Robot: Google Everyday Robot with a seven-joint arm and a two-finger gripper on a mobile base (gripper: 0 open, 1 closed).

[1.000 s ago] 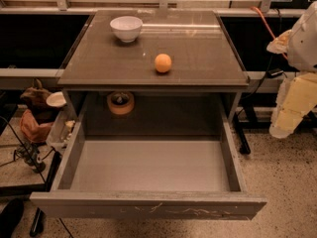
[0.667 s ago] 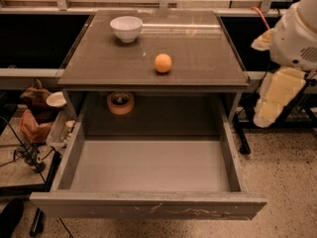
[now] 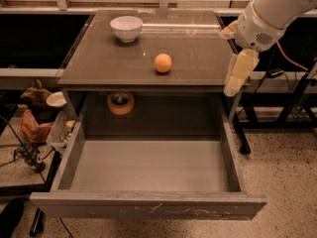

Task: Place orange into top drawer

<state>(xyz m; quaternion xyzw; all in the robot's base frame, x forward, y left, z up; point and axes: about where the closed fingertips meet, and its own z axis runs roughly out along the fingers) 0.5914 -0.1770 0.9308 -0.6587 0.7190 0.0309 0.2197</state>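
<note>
The orange (image 3: pixel 163 63) sits on the grey-brown tabletop (image 3: pixel 198 48), near its front edge and about the middle. The top drawer (image 3: pixel 148 165) is pulled wide open below it, with a bare flat grey interior and a scratched front panel (image 3: pixel 148 209). My gripper (image 3: pixel 231 88) hangs pointing down at the table's right front corner, to the right of the orange and apart from it, above the drawer's right back corner. It holds nothing that I can see.
A white bowl (image 3: pixel 126 28) stands at the back left of the tabletop. A tan roll of tape (image 3: pixel 120 103) lies under the tabletop behind the drawer. Clutter and cables (image 3: pixel 39 118) sit on the left; black stands (image 3: pixel 292 103) on the right.
My arm has swung left from the right edge of the view, and the gripper now hangs at the table's right front corner. The orange, bowl and drawer have not moved.
</note>
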